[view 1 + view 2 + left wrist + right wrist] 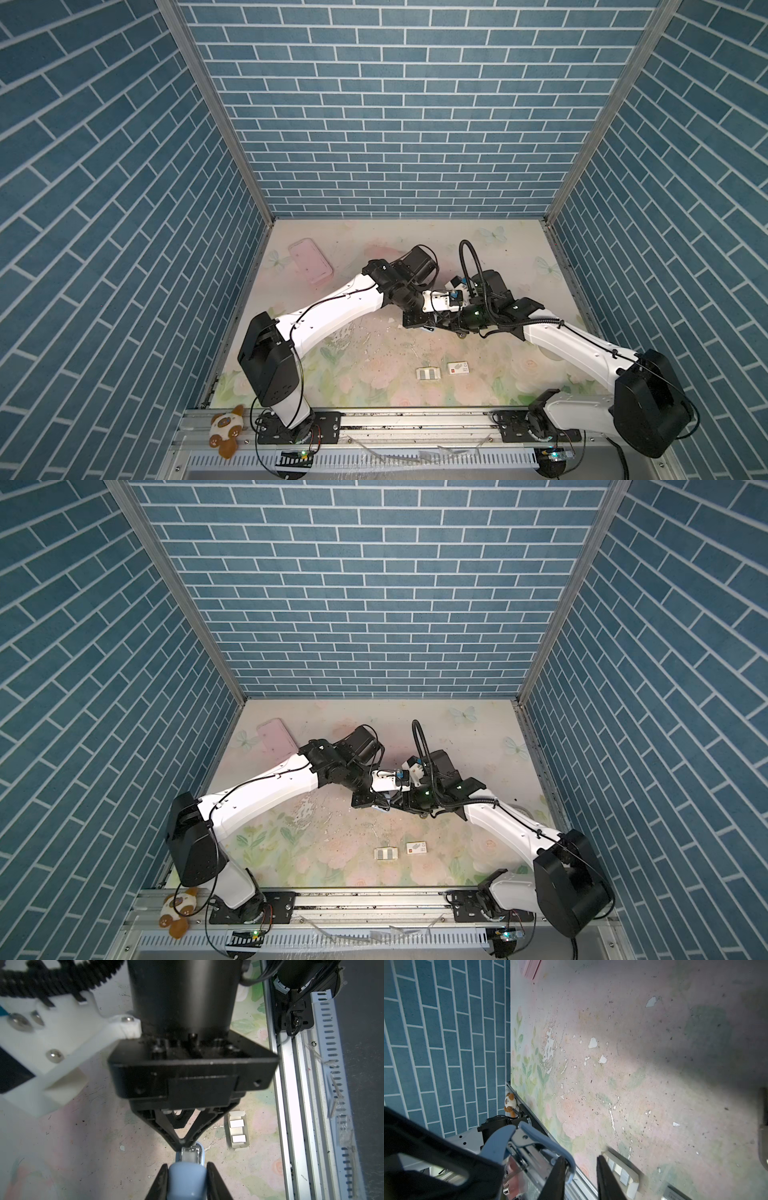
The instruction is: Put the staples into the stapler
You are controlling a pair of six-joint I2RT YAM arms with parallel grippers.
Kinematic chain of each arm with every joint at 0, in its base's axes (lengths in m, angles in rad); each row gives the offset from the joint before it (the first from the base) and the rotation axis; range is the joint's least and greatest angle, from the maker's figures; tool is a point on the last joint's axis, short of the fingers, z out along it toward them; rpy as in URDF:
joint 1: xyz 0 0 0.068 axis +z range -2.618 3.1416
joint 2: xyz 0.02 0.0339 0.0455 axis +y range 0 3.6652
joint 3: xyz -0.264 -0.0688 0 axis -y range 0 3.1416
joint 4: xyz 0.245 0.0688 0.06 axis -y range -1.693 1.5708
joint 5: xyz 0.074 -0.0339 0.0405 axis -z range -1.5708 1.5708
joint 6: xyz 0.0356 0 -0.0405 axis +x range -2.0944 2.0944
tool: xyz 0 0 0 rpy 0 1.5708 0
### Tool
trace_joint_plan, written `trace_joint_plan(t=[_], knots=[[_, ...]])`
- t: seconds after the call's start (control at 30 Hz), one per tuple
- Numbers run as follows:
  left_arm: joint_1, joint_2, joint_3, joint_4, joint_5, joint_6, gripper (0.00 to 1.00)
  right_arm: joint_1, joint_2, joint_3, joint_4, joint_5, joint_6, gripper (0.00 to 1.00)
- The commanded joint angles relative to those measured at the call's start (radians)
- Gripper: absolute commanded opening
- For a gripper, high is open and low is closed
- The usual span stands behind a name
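My left gripper (pixel 187 1164) is shut on the rounded end of a light blue stapler (pixel 187 1180). The stapler's lid is swung open, baring its metal magazine (pixel 529 1153). My right gripper (pixel 581 1159) faces it tip to tip. Its jaws stand a narrow gap apart with only floor showing between them, and one finger (pixel 558 1176) lies against the stapler's blue edge. In both top views the two grippers meet at mid-table (pixel 432 322). The staples (pixel 236 1124) lie as silvery strips in a small white card tray (pixel 428 373) near the front, beside the red-marked sleeve (pixel 458 368).
A flat pink case (pixel 311 262) lies at the back left of the worn floral table. A small plush toy (pixel 226 428) sits on the front rail (pixel 415 419) by the left arm's base. Blue brick walls close three sides.
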Motion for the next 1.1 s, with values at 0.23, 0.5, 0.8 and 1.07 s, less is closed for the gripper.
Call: trace_joint_plan(t=[0.23, 0.5, 0.8, 1.07], knots=[[0.013, -0.008, 0.063, 0.023, 0.072, -0.063, 0.05, 0.011, -0.02, -0.049, 0.116, 0.0, 0.065, 0.27], [0.014, -0.002, 0.071, 0.036, 0.087, -0.094, 0.05, 0.014, -0.031, -0.073, 0.22, 0.003, 0.098, 0.27], [0.017, 0.007, 0.083, 0.057, 0.105, -0.136, 0.05, 0.019, -0.026, -0.084, 0.234, 0.012, 0.103, 0.28], [0.025, 0.01, 0.094, 0.071, 0.108, -0.162, 0.05, 0.02, -0.037, -0.094, 0.241, 0.021, 0.11, 0.29]])
